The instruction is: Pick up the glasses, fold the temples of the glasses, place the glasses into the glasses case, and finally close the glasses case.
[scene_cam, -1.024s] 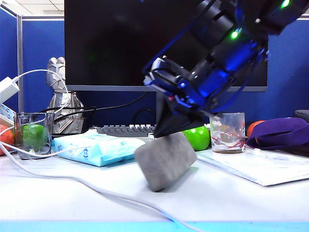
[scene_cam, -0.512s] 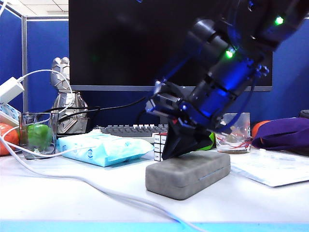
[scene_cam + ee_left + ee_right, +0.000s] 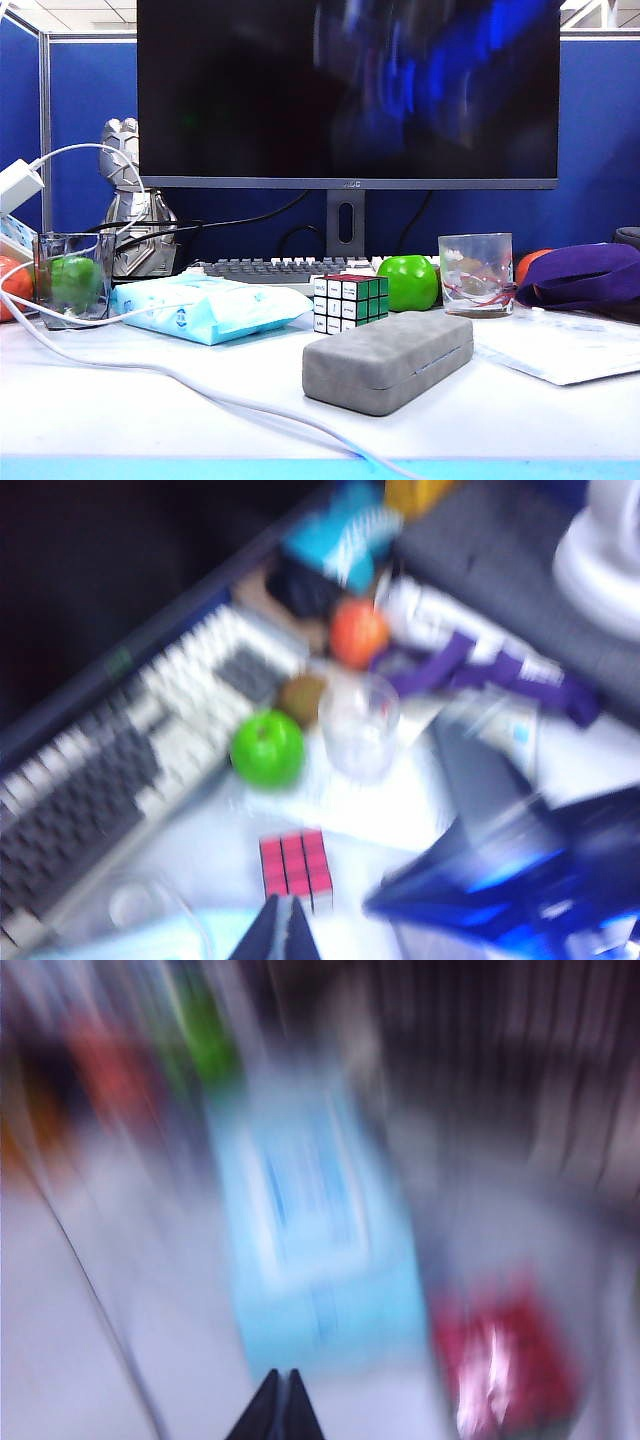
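Note:
The glasses case (image 3: 388, 358) lies flat and shut on the white table in the exterior view, grey and oblong, with no gripper touching it. The glasses are out of view. A blue motion smear (image 3: 450, 70) high in front of the monitor is an arm; neither gripper can be made out there. In the left wrist view my left gripper (image 3: 283, 920) is shut and empty, high above the Rubik's cube (image 3: 295, 863), with the right arm (image 3: 520, 880) beside it. The right wrist view is badly blurred; my right gripper (image 3: 279, 1385) is shut and empty above the light-blue tissue pack (image 3: 320, 1250).
Behind the case stand a Rubik's cube (image 3: 350, 300), a green apple (image 3: 408, 282) and a clear tumbler (image 3: 474, 273). The tissue pack (image 3: 205, 305) and a square glass (image 3: 70, 280) lie to the left. A white cable (image 3: 200, 390) crosses the front. Purple cloth (image 3: 585, 275) lies at the right.
The case went from tilted under the right gripper to lying flat and shut. The right arm then lifted off the case and rose away to the top of the exterior view.

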Robot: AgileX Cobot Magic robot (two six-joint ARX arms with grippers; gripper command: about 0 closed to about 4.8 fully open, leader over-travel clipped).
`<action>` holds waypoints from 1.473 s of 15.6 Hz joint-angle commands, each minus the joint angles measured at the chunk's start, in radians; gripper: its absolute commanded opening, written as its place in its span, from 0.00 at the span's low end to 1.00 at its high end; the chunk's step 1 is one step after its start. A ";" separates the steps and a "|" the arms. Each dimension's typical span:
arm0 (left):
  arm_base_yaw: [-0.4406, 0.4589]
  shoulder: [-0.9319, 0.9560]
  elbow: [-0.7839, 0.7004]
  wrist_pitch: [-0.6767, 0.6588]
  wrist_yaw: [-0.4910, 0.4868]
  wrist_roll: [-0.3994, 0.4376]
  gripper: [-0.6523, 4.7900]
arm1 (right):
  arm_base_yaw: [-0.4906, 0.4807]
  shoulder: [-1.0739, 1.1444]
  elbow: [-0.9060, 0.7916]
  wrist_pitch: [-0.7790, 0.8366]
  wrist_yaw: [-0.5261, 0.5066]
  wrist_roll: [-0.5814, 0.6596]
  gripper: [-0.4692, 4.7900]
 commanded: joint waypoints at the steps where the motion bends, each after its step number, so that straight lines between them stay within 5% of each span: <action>1: -0.001 -0.100 0.004 -0.019 -0.016 -0.003 0.11 | 0.002 -0.230 0.000 -0.010 0.080 0.001 0.08; 5: -0.001 -0.337 0.001 -0.184 -0.017 0.005 0.11 | 0.001 -0.622 -0.047 -0.341 0.309 -0.086 0.08; 8: -0.001 -0.484 -0.033 -0.267 -0.025 0.002 0.11 | 0.001 -0.805 -0.274 -0.296 0.342 -0.084 0.08; 13: -0.001 -0.862 -0.460 -0.254 0.005 -0.004 0.11 | 0.002 -1.077 -0.726 -0.250 0.426 -0.051 0.08; 19: -0.001 -1.046 -1.072 0.179 0.097 -0.141 0.11 | 0.002 -1.157 -0.805 -0.470 0.388 0.003 0.10; 23: -0.002 -1.040 -1.342 0.498 0.090 -0.246 0.11 | 0.002 -1.157 -0.805 -0.484 0.388 0.003 0.10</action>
